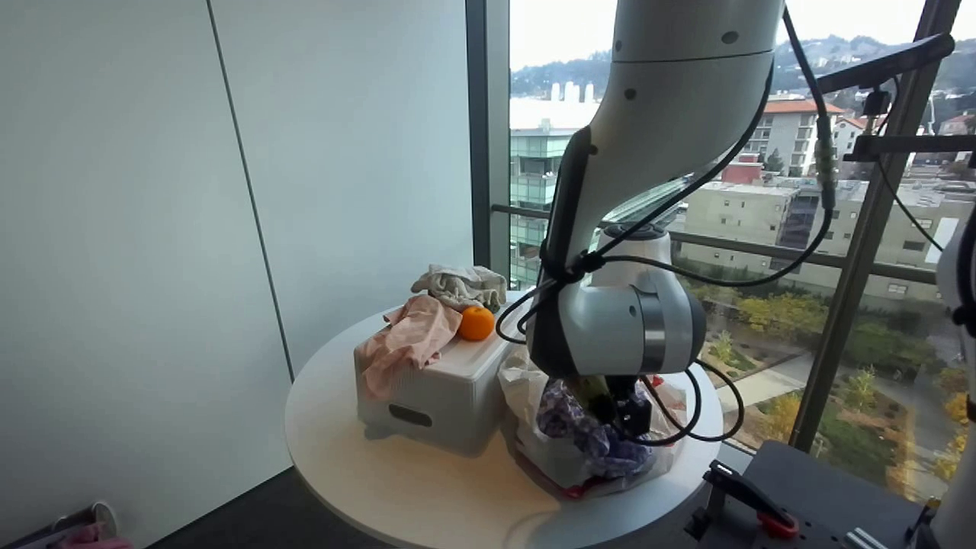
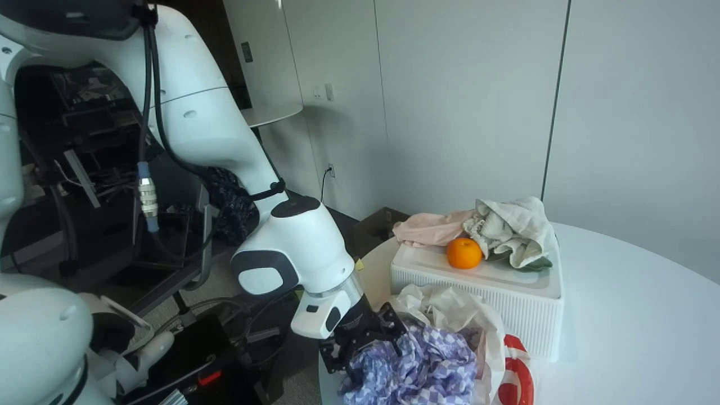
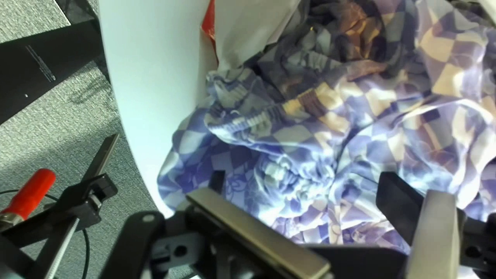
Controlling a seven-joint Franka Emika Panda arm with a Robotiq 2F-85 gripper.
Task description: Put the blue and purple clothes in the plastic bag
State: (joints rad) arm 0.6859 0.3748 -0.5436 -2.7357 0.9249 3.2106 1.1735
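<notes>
A rectangular white ribbed box point(image 1: 450, 412) is carried by the round white worktop point(image 1: 427, 496), at the left in an exterior view; just beside it, at the right and slightly nearer, a white plastic bag with red markings point(image 1: 545, 454) is supported.

Downward views of table point(image 1: 412, 496), wrist closest

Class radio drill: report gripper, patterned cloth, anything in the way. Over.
Gripper open over blue-purple cloth, contact unclear. Cloth bunched at plastic bag, partly over its rim. White box beside bag, not under gripper.
</notes>
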